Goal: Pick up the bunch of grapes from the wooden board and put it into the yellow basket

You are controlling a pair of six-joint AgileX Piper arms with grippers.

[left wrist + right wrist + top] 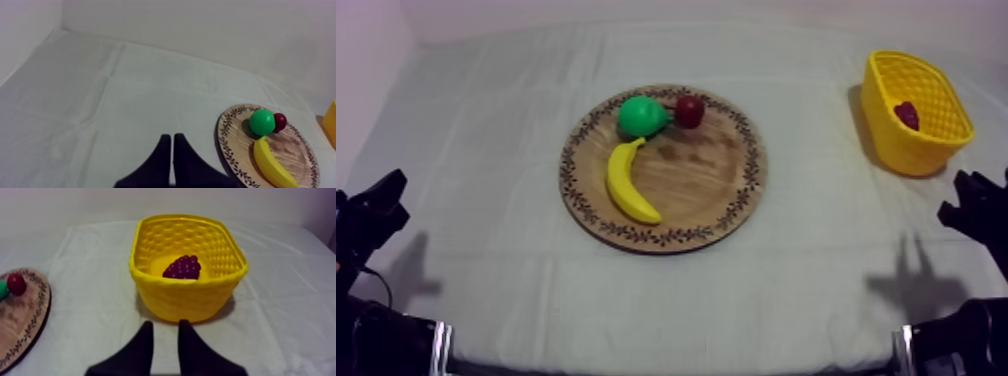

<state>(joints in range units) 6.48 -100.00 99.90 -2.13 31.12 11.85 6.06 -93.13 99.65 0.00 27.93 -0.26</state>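
The left arm [368,215] and right arm [976,210] are matte black and angular (a pale band rings each lower down); the left gripper [172,160] and right gripper [165,343] each have two tapering, blunt-tipped black fingers [142,348].

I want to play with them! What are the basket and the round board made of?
The yellow basket looks like glossy moulded plastic, its walls patterned like weave. The round board looks like matte wood, with brown grain and a dark patterned rim.
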